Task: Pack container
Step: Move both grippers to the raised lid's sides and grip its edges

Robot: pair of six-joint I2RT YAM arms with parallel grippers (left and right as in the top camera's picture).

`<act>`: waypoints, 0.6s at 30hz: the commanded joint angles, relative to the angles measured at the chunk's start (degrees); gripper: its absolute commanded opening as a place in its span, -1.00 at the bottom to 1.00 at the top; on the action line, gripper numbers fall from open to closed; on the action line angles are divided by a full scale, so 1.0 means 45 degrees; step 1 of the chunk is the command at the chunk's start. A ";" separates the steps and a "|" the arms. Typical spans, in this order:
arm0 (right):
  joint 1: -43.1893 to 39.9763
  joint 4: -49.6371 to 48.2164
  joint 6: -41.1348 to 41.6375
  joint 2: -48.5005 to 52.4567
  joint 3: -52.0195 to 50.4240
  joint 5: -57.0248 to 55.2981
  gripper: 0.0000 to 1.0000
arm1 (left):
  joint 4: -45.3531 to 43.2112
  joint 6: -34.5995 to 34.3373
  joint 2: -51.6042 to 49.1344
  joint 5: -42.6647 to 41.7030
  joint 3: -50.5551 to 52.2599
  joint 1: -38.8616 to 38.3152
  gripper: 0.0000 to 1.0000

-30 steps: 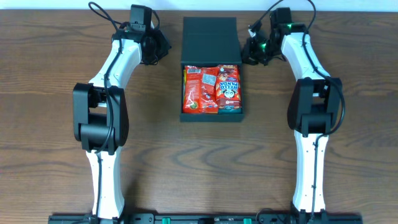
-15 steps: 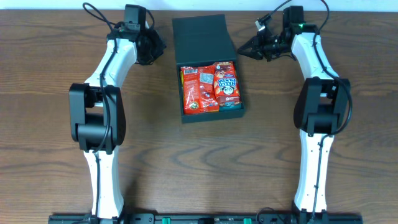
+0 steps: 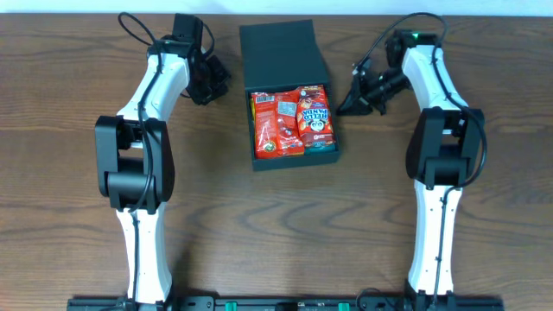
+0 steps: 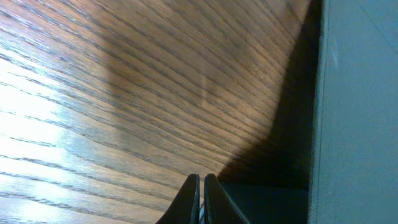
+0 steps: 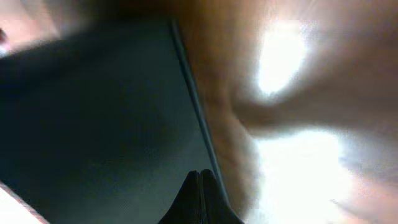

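The container [image 3: 295, 161] sits mid-surface [image 3: 78, 216] with its lid [image 3: 281, 50] open and snack packets [image 3: 278, 125] inside. It looks like light, dentable cardboard, best taken at the lid's free edge. Flanking the lid, the left pincer [image 4: 201, 185] and right pincer [image 5: 199, 182] are clenched and empty.

- We see the whole frame soft and blurred, so fine detail is unreadable.
- right gripper [image 5: 199, 182] sits at bottom centre, its two dark fingers pressed tip to tip with only a hairline seam between them and nothing held.
- container [image 5: 93, 124] fills the left and centre as a flat, dark teal-black surface. We can't tell which face of it this is.
- Its right edge runs diagonally from top centre down toward the fingertips.
- table [image 5: 354, 106] shows as brown wood on the right.
- glare [image 5: 283, 62] is blown out at upper right, and there's more washout at lower right.
- reddish smear [image 5: 7, 31] sits at the top-left edge, unidentifiable.
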State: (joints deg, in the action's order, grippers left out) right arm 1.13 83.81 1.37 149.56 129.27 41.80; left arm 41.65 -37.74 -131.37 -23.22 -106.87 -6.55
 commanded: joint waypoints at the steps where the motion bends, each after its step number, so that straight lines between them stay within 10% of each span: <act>1: 0.0763 0.0534 -0.1515 -0.0010 0.0053 -0.0578 -0.97 | 0.0015 -0.0141 -0.0117 -0.0185 -0.0194 -0.0214 -0.89; 18: 0.1583 0.1292 -0.1953 -0.0010 0.0053 0.0151 -0.97 | -0.0078 -0.0141 -0.0117 -0.0136 -0.0194 -0.0389 -0.88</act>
State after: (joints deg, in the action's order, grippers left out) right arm 6.98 89.36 -5.50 149.53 129.27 39.22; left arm 41.47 -37.74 -131.37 -23.81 -106.87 -8.43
